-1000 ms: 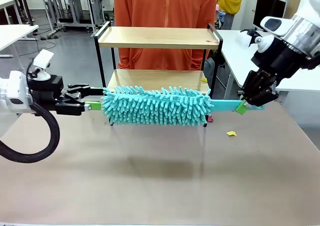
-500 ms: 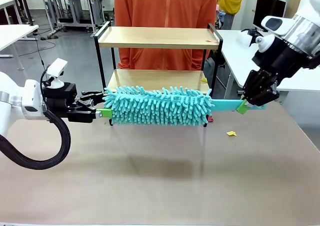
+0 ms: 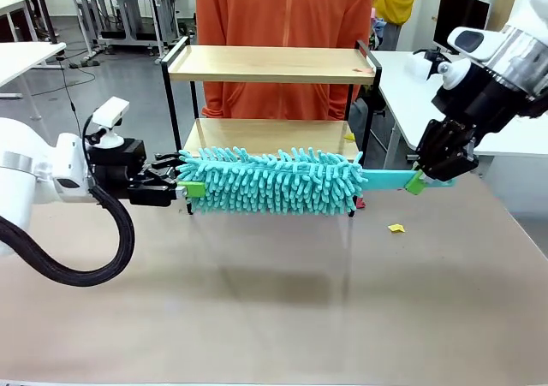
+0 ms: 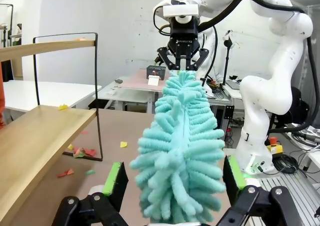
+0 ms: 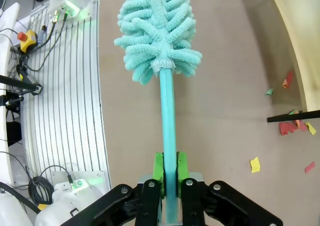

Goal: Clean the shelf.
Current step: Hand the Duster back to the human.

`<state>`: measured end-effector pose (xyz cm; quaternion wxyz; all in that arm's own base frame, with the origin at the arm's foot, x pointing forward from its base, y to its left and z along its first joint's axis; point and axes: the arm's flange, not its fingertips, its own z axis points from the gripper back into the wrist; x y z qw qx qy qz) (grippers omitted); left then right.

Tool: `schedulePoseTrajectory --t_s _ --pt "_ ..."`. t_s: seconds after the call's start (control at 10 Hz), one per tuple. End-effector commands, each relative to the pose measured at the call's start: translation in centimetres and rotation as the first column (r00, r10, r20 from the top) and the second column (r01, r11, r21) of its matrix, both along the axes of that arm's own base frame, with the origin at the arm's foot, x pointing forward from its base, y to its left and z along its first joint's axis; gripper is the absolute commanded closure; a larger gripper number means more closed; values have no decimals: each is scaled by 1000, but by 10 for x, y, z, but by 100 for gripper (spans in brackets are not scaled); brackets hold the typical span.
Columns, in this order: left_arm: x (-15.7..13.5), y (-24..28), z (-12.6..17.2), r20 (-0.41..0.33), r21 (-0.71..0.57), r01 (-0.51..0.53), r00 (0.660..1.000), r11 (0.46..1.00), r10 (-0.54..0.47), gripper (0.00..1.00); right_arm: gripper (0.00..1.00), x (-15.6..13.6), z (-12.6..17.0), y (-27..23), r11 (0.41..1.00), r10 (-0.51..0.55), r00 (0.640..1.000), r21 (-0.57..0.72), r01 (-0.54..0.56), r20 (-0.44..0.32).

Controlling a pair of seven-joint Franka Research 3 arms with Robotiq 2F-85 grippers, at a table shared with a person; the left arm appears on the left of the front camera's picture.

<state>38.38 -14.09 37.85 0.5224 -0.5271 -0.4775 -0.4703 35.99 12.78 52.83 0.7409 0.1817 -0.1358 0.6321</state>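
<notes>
Spanning the gap between the two arms, the teal chenille duster (image 3: pixel 270 181) lay level above the brown tabletop (image 3: pixel 274 300), in front of the shelf's (image 3: pixel 272 64) lower board. Front view: the shelf stood at the far side of the table, both wood boards bare apart from a few paper scraps; a person in an orange top (image 3: pixel 282 9) stood just behind it. Right gripper (image 3: pixel 421 181) was clamped on the duster's flat teal handle. Left gripper (image 3: pixel 190 187) sat at the duster's free end with its green pads spread.

Right wrist view added the grip detail: the green pads (image 5: pixel 158 167) pressed flat against either side of the handle (image 5: pixel 168 116), jaws narrow. Red, yellow and green paper scraps (image 5: pixel 255 164) lay on the table near the shelf's black leg.

Left wrist view showed the fluffy head passing between the widely parted fingers (image 4: pixel 116 182); whether the pads touched the fibres could not be told. Scraps lay on the lower board (image 4: pixel 35 146) and on the table under it.

Room: white tables (image 3: pixel 26 56), grey floor, cables and a white ribbed strip beside the table
</notes>
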Motion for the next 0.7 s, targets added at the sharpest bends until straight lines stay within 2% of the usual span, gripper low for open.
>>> schedulePoseTrajectory --t_s 0.0,0.6 --pt "6 -13 3 -11 -16 6 1000 1000 -6 0 87 -2 2 0 1000 -7 1000 12 7 -3" --pt "5 -30 -4 -13 -39 66 998 997 -67 0 87 -2 2 0 1000 -7 1000 12 7 -3"
